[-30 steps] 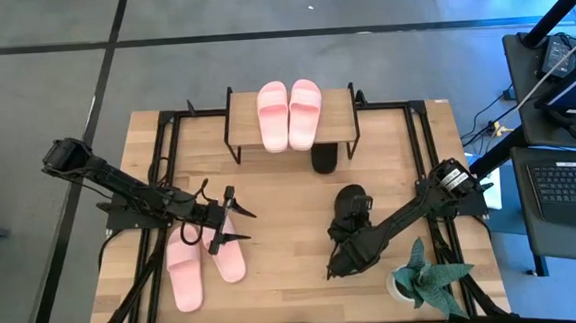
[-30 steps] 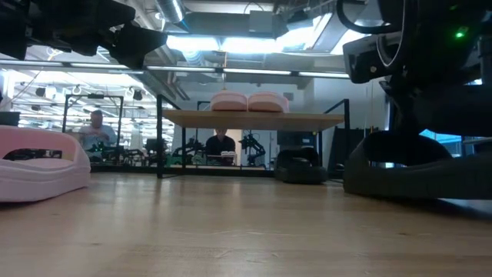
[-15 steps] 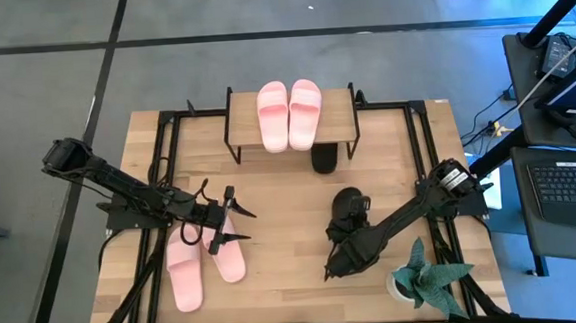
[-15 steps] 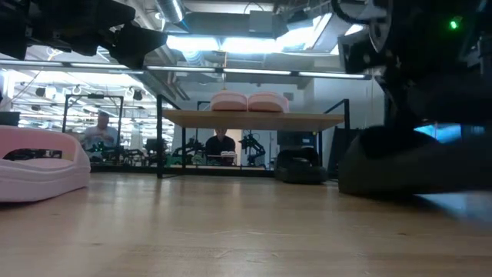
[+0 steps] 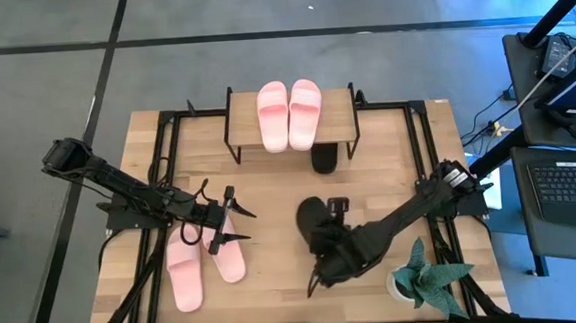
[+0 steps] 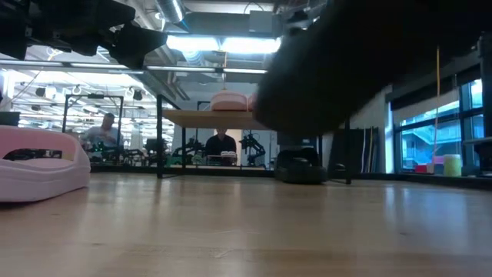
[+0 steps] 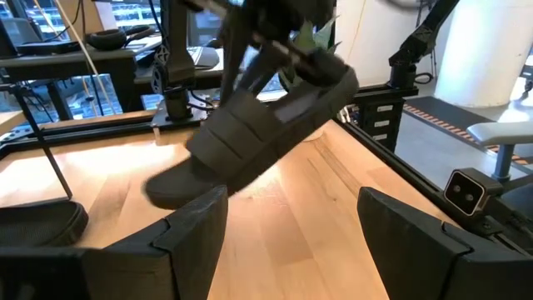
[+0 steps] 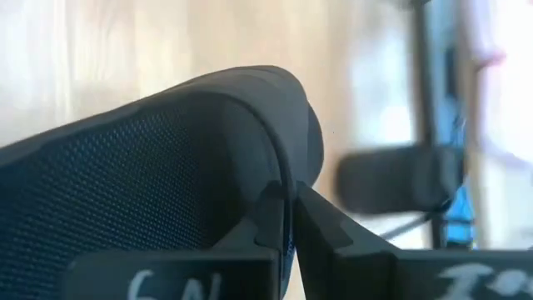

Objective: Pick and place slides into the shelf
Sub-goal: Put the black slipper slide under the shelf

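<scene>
A black slide [image 5: 312, 218] hangs above the table's middle, with my right gripper [image 5: 335, 245] shut on it. The left wrist view shows it tilted [image 7: 258, 133], one end low. A second black slide [image 5: 324, 158] lies on the table at the shelf's [image 5: 340, 113] front right foot. Two pink slides [image 5: 288, 113] rest soles down on the shelf's top board. Two more pink slides [image 5: 192, 270] lie on the table at the near left. My left gripper [image 5: 242, 227] stands open above them, empty. My right gripper pinches the edge of the black slide's sole behind the strap between its two shut fingers [image 8: 310, 218]. It comes from above, slanting down. The slide is lifted clear of the table and hangs tilted, one end [image 7: 166, 187] lower than the other.
A potted plant [image 5: 422, 278] stands at the near right corner. Black frame rails [image 5: 167, 149] run along both sides of the table. Bare wood lies between the shelf and the near edge. People show in the room behind the table in the low view.
My right gripper has risen and swung toward the table's left, keeping shut. The black slide, which lay flat on the table, has come up clear of it and tipped. My left arm has kept still.
</scene>
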Available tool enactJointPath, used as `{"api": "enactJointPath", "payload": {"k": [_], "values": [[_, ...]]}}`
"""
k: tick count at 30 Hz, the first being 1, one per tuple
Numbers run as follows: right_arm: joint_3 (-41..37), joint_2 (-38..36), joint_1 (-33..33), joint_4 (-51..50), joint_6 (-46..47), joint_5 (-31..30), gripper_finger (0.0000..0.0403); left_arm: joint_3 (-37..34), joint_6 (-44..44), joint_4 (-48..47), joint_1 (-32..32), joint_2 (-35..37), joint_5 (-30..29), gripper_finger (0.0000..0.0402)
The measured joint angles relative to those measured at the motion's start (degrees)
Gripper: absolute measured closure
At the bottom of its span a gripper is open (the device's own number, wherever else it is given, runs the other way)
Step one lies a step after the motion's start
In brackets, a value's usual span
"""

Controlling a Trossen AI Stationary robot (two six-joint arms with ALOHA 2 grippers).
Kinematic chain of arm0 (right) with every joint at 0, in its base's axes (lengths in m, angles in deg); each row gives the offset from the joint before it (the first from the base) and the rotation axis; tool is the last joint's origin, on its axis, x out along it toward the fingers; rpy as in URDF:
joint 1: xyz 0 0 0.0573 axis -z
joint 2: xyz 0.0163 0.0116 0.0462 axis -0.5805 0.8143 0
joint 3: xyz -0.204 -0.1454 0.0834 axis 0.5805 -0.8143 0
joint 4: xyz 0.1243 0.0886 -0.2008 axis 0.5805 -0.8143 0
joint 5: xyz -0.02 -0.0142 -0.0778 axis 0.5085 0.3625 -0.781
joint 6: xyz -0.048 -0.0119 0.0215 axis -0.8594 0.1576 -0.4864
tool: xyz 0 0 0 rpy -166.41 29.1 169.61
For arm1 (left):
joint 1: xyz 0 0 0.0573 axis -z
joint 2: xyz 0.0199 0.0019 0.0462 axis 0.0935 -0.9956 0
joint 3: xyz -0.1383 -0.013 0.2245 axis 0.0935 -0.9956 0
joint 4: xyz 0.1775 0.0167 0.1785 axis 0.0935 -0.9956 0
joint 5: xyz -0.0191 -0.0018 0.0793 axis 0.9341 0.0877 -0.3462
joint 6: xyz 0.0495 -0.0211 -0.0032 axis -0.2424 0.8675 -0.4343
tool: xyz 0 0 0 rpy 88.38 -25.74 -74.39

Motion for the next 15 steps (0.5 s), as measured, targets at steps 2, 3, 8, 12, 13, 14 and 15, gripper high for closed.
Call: {"api": "enactJointPath", "payload": {"k": [2, 3, 8, 12, 13, 14, 15], "values": [[1.3, 0.0, 0.7, 1.3, -0.8, -2.6, 0.0387, 0.0, 0.1, 0.0, 0.0, 0.0, 0.0, 0.0140], [1.8, 0.0, 1.2, 2.1, -1.2, -3.7, 0.0387, 0.0, 0.1, 0.0, 0.0, 0.0, 0.0, 0.0140], [2.1, 0.3, 4.9, 8.6, -5.6, -4.9, 0.0387, 0.0, 0.1, 0.0, 0.0, 0.0, 0.0, 0.0140], [2.1, 1.6, 8.0, 10.3, -8.4, -9.9, 0.0387, 0.0, 0.1, 0.0, 0.0, 0.0, 0.0, 0.0140], [2.1, 1.9, 8.7, 10.3, -8.6, -11.5, 0.0387, 0.0, 0.1, 0.0, 0.0, 0.0, 0.0, 0.0140], [2.1, 2.0, 9.5, 10.3, -8.6, -12.6, 0.0387, 0.0, 0.1, 0.0, 0.0, 0.0, 0.0, 0.0140], [2.1, 2.1, 10.2, 10.3, -8.6, -13.1, 0.0387, 0.0, 0.1, 0.0, 0.0, 0.0, 0.0, 0.0140]]}}
